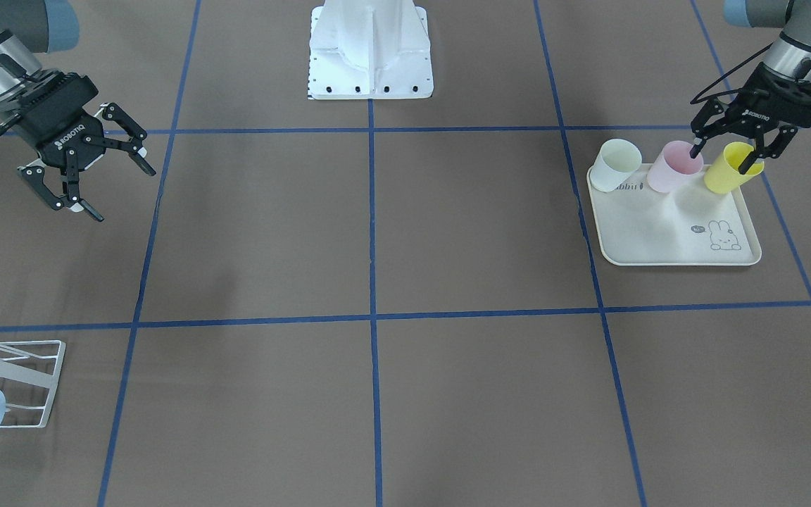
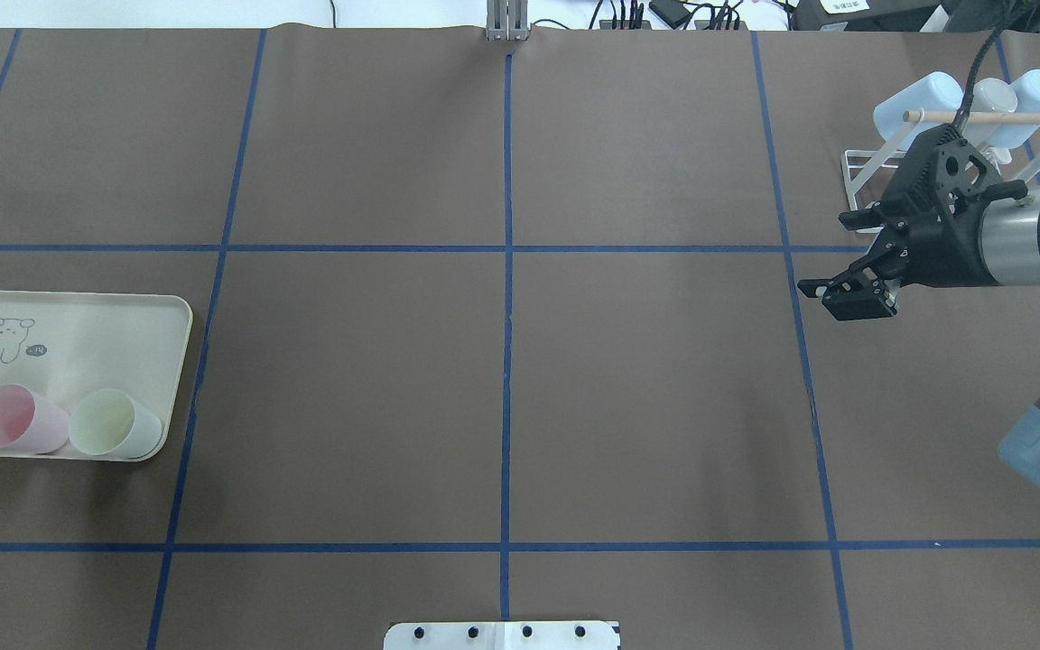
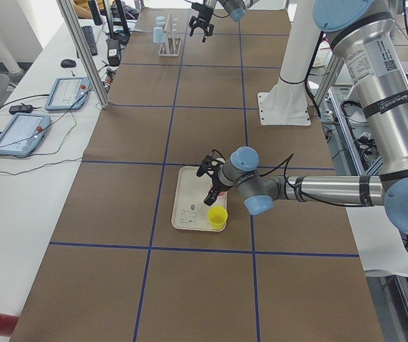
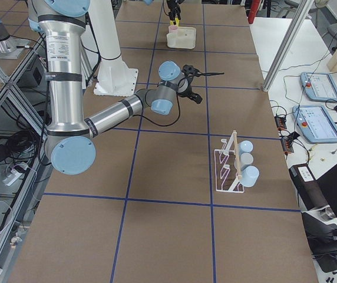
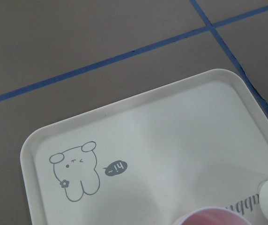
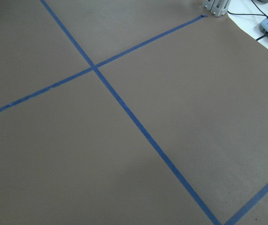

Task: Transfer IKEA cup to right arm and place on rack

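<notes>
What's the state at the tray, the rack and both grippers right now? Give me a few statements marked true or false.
1. Three cups stand on the rabbit-print tray. True.
2. The right gripper holds a cup. False: its fingers are open and empty above the table.
3. The rack carries three cups. True.
4. The left gripper is shut on the white cup. False: it is open over the pink cup and the yellow cup, one finger at each.
5. The pink cup stands between the white cup and the yellow cup. True.
</notes>
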`<state>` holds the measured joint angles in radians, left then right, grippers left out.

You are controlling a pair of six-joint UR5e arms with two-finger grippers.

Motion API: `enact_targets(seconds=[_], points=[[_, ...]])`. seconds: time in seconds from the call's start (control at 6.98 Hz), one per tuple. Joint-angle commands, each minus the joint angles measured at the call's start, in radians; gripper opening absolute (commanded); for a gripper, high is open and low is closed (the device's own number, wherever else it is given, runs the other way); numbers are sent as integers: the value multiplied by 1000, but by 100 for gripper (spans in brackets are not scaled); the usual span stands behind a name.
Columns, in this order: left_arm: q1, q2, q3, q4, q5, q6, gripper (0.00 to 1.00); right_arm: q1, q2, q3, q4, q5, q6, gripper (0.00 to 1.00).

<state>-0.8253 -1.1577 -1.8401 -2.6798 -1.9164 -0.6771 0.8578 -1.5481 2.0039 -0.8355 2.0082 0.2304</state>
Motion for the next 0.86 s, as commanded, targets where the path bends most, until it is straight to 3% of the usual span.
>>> enact_targets(seconds=[0.0,0.14,0.43,0.72], points=[[38,-5,1,0,1,-12,64,-9,10,15,-24,3,20,99],[49,-5,2,0,1,-13,50,-9,11,15,-24,3,20,99],[60,-5,12,0,1,-12,43,-14,10,13,-24,3,20,99],[60,-5,12,-2,1,-13,29,-16,10,13,-24,3,18,99]])
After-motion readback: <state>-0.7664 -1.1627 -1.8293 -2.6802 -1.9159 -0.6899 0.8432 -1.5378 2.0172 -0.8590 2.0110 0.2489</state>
